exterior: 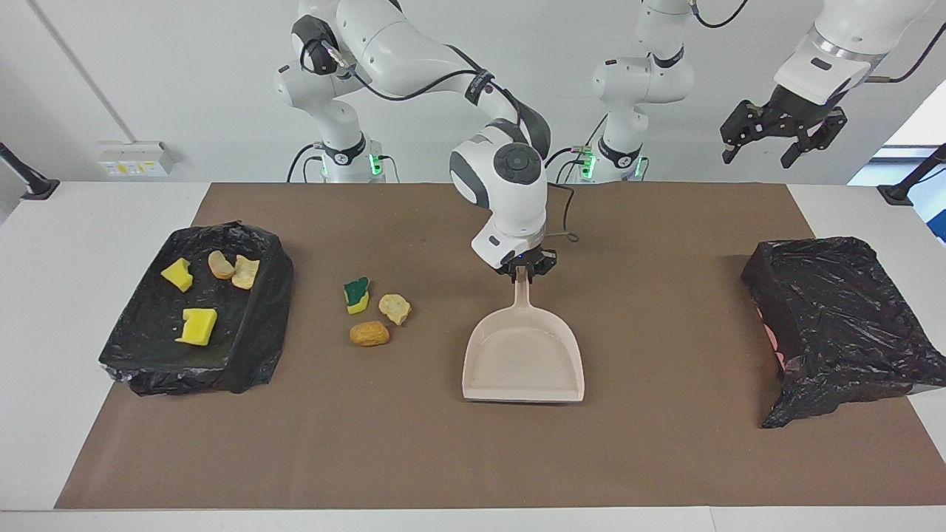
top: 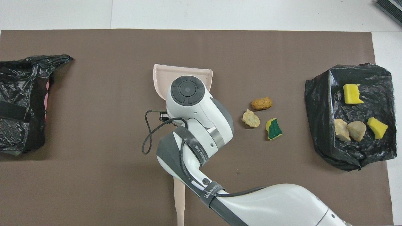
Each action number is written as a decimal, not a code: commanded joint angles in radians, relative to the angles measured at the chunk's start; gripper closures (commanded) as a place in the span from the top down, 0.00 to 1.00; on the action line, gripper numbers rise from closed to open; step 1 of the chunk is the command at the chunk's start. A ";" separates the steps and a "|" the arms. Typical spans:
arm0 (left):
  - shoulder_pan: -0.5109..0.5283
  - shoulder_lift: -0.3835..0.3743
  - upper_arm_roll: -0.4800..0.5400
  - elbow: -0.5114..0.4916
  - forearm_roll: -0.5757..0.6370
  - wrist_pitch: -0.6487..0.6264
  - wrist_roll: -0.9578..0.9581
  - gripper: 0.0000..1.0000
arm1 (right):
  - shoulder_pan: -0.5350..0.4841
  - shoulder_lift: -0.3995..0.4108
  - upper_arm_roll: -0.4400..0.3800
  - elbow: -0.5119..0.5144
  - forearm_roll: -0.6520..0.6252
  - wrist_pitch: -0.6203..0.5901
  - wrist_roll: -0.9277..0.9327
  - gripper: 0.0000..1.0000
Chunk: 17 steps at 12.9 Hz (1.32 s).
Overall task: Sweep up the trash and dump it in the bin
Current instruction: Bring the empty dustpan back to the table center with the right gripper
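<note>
Three loose trash pieces (exterior: 373,310) lie on the brown mat, toward the right arm's end beside the beige plastic dustpan (exterior: 523,360).
My right arm hides the brush; I see the right gripper (exterior: 524,267) clamped on the dustpan's handle, mouth pointing away from the robots; the left gripper (exterior: 782,133) hangs spread, empty.

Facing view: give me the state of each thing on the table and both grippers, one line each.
Dustpan: empty, just above the mat, handle held.
Right gripper: shut on the dustpan handle.
Left gripper: open, empty, raised, waiting.
Bin with trash: holds four pieces.
Green-faced sponge, tan lump, orange-brown lump: loose on the mat, unswept.
Second bin: tipped, contents unseen.
Brush: lying unheld.
</note>
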 commanded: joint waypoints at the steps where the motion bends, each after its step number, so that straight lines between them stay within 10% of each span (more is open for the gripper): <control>1: -0.003 -0.022 0.007 -0.025 0.011 -0.007 -0.001 1.00 | -0.021 0.004 0.005 0.010 -0.018 0.007 -0.106 0.00; 7: 0.037 -0.022 0.005 -0.025 0.014 -0.008 0.002 1.00 | -0.002 0.027 0.004 -0.007 -0.015 0.016 -0.042 0.00; 8: 0.037 -0.022 0.005 -0.026 0.014 -0.007 0.002 1.00 | -0.005 0.027 0.005 -0.008 -0.012 0.026 -0.041 0.18; 10: 0.037 -0.024 0.005 -0.029 0.014 -0.004 0.011 1.00 | -0.013 0.025 0.005 -0.010 -0.021 0.044 -0.053 1.00; 17: 0.027 -0.013 0.005 -0.048 0.014 0.050 0.010 1.00 | -0.054 -0.115 0.005 -0.031 0.022 -0.130 -0.057 1.00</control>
